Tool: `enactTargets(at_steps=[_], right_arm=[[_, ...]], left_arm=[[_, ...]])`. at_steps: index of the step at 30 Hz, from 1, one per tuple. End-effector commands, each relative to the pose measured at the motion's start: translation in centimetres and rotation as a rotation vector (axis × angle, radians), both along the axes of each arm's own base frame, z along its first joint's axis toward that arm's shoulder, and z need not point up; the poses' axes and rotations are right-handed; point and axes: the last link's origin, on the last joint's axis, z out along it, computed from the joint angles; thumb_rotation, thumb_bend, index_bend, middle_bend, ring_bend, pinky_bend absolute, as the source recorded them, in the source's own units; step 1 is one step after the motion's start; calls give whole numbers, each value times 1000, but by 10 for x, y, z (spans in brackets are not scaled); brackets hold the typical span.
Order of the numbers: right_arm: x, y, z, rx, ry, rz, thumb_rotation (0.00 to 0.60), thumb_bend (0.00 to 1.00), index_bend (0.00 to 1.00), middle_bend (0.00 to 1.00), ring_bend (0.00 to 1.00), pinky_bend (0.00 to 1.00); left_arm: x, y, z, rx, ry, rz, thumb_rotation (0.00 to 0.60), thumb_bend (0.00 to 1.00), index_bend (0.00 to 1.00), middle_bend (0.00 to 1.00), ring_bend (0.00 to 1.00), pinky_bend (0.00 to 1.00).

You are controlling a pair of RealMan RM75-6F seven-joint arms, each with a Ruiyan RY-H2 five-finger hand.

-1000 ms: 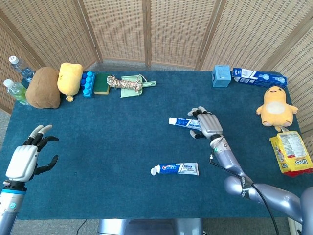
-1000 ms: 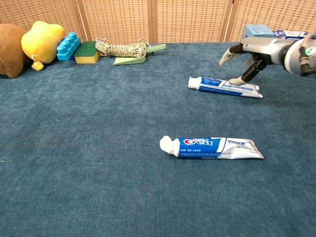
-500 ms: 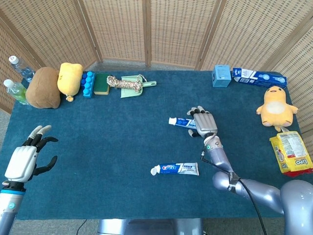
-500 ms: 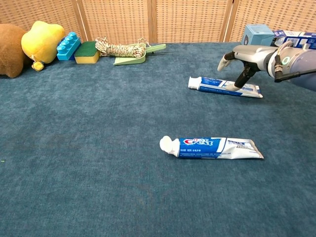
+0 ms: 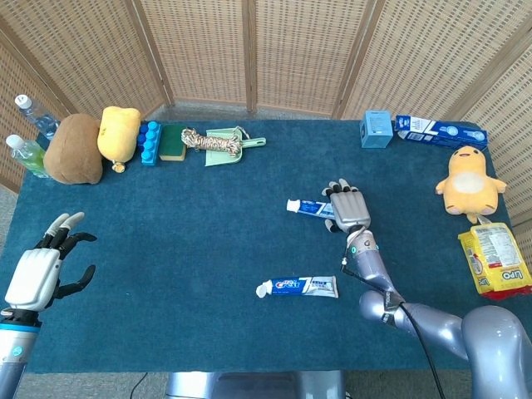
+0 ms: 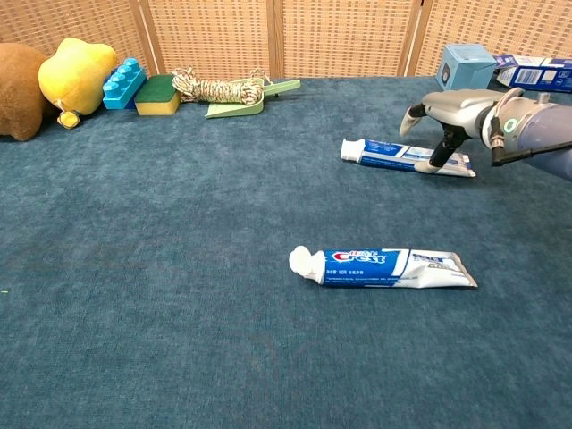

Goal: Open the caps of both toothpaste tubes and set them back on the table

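Over the last second the right hand (image 5: 347,205) had sunk lower over the far toothpaste tube (image 6: 407,155) and moved slightly left, the forearm swinging in so that the wrist came closer to the tube's crimped tail. In the chest view the pale-tipped thumb (image 6: 435,164) was planted on or just against the tube's tail end, with the fingers held out above the tube's far side; the fingers were apart and nothing was clamped between them. The tube itself had not shifted: it lay flat on the worktop (image 5: 191,241), cap pointing to nine o'clock, tail to three, its cap apparently still closed.

The near toothpaste tube (image 5: 298,288) lay at about seven o'clock from the first, well apart from it, cap also to nine o'clock and untouched. Its white cap looked round and wide, but whether it was flipped open could not be told.

The left hand (image 5: 37,270) hung at the worktop's nine o'clock edge, fingers spread, holding nothing, barely moved in that second.

My reading is that the task was at its first reach: the right hand was settling for a grasp on the far tube, no lift had begun, and both caps remained to be opened.
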Motion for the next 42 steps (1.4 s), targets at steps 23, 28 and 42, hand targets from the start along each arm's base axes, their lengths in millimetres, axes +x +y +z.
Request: enactTargets(at_steps=[23,28,42], right_arm=[[-8,-22,0,-2,77,28,600,350,300,175,68,209],[-5,-22,-2,7,65,20,600,350,356,184,87,215],[13,-27,-9,2,21,27,600,451,740,488,368,450]], left_arm=[[-1,0,2,4,5,6,600,334,304,98,36,243],[-3,-1,2,3,3,11,600,334,303,97,35,242],[-8,-5,5,12,-2,24,600,334,298,85,21,237]])
